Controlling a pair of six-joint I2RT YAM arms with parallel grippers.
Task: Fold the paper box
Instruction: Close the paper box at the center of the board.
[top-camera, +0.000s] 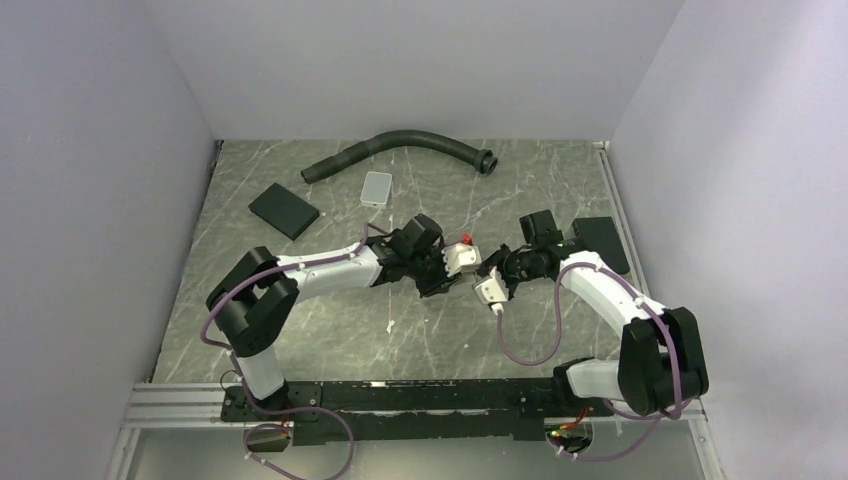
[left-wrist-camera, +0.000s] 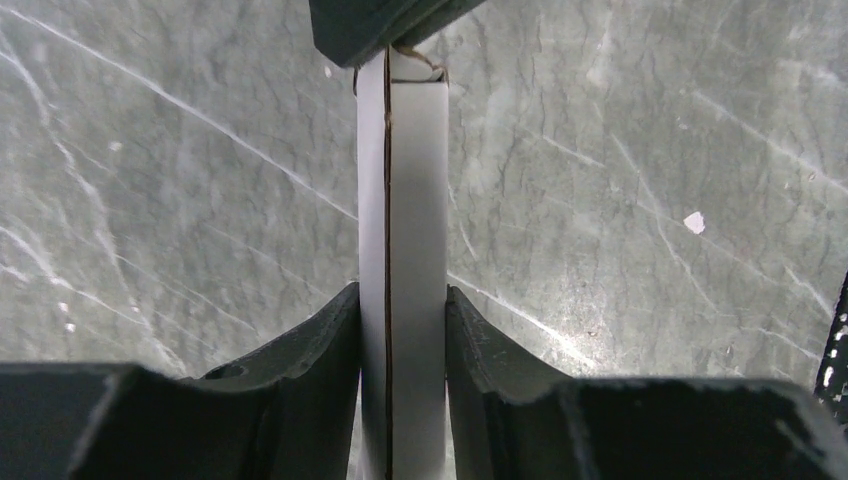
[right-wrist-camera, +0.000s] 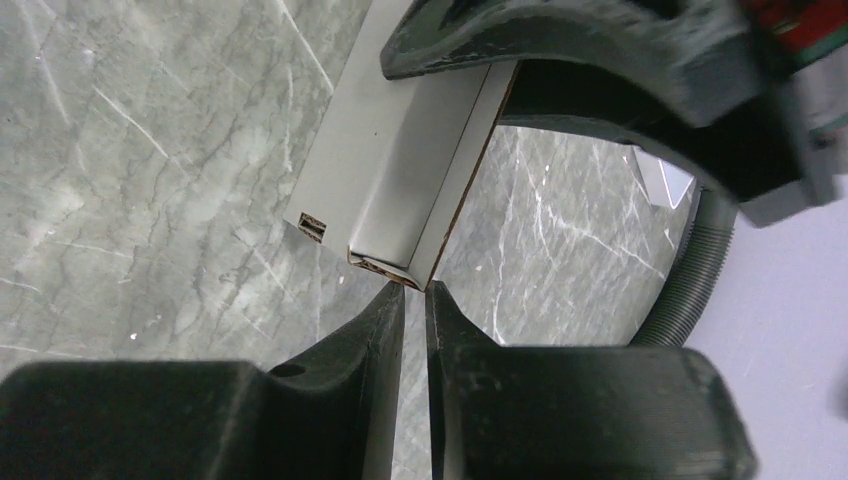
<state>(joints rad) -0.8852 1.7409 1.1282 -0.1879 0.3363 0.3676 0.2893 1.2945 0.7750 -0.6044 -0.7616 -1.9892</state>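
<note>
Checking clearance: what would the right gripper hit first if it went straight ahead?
The box: its near end sits right at the right gripper's tips, seemingly almost touching, though depth is unclear.

Robot lab test cell, plain white walls (top-camera: 100, 150), marble-look table (top-camera: 330, 345), two arms (top-camera: 320, 268) bolted to an aluminium rail (top-camera: 170, 402)

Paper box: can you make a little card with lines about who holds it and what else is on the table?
Paper box: slim white carton, between both grippers
Left gripper: clamped on its sides
Right gripper: nearly shut at its end corner; grip unclear
Also there: black hose, grey tile, black pad
</note>
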